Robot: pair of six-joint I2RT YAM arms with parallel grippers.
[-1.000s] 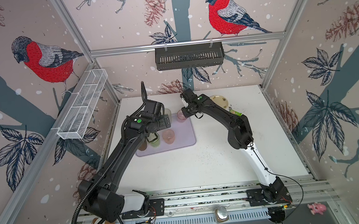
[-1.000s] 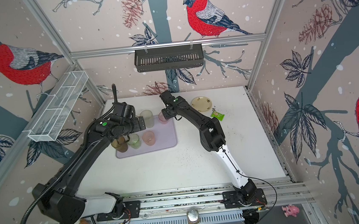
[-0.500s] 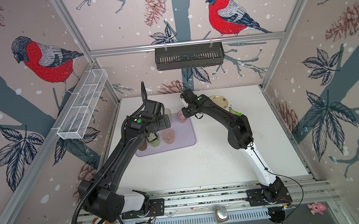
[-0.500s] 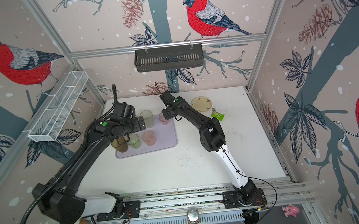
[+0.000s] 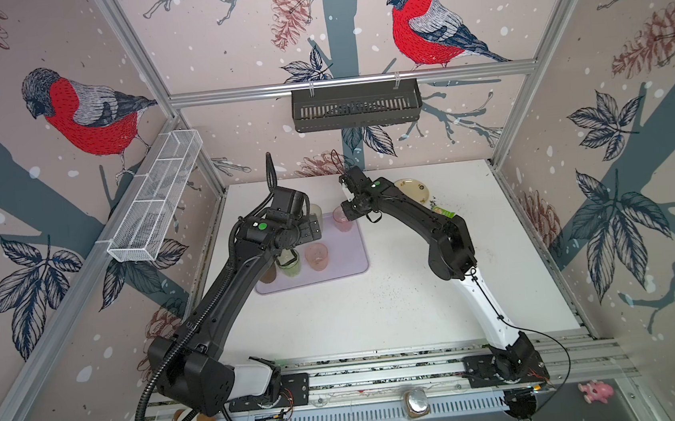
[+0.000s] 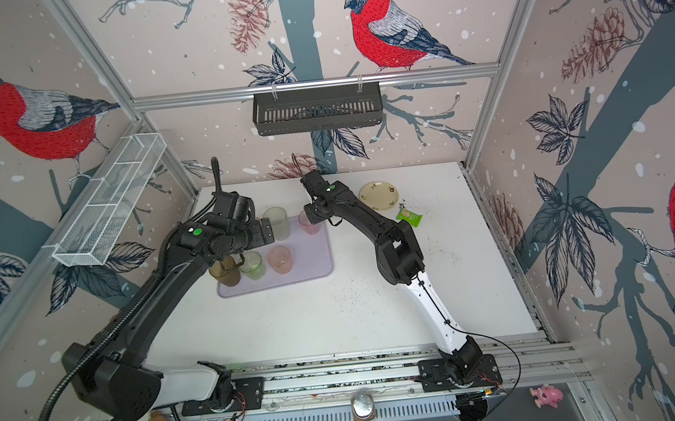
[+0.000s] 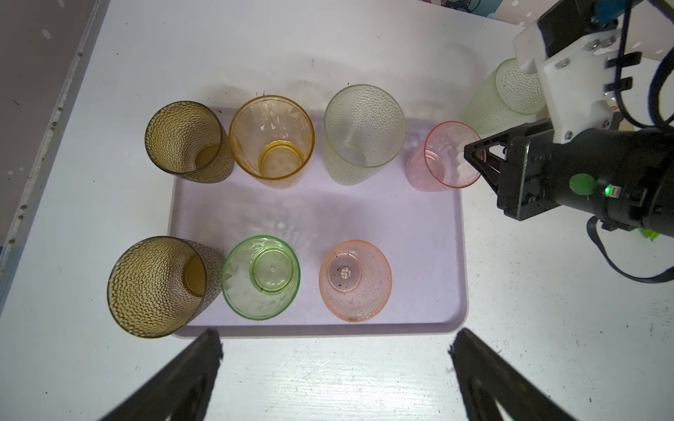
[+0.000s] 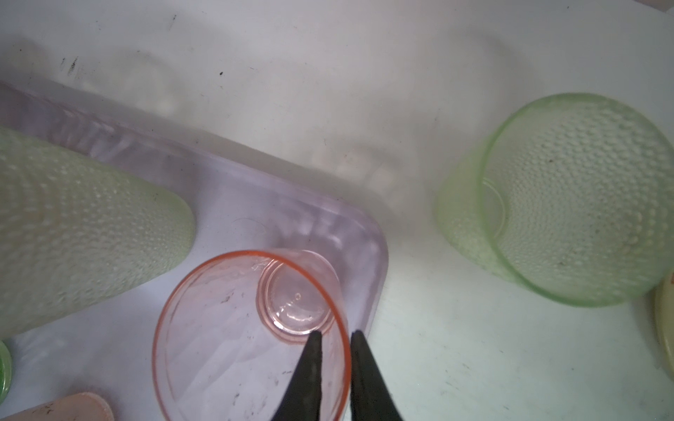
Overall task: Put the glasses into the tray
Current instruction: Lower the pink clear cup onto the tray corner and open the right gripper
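Lower part of both top views: white tabletop [image 5: 379,320], both black arms reaching up-frame from the rail along the bottom edge. Left of centre, above the left part of the flat pale lilac plastic tray [image 7: 419,233]: left gripper [image 7: 335,344], jaws spread wide, nothing between them, tips above the tabletop. On the tray, near row: dimpled brown translucent tumbler [image 7: 160,288] at the corner, smooth green tumbler [image 7: 260,277], dimpled pink tumbler [image 7: 355,284]. Far row: second dimpled brown tumbler [image 7: 186,142], amber-yellow tumbler [image 7: 273,140], pale clear dimpled tumbler [image 7: 364,135], smooth pink tumbler [image 7: 445,160] in the far corner nearest mid-frame. At that pink tumbler: right gripper [image 8: 337,333], jaws only a narrow slit apart, one finger inside the mouth, one outside, the wall between; pinching or merely astride, impossible to tell. Beyond that corner, off the tray, on the tabletop: pale greenish dimpled tumbler [image 8: 565,204], hidden under the right arm in both top views. Just beside it, above centre of the frame: cream round plate [image 6: 378,195]. Farthest, top centre on the back wall: black slotted basket [image 5: 356,105].
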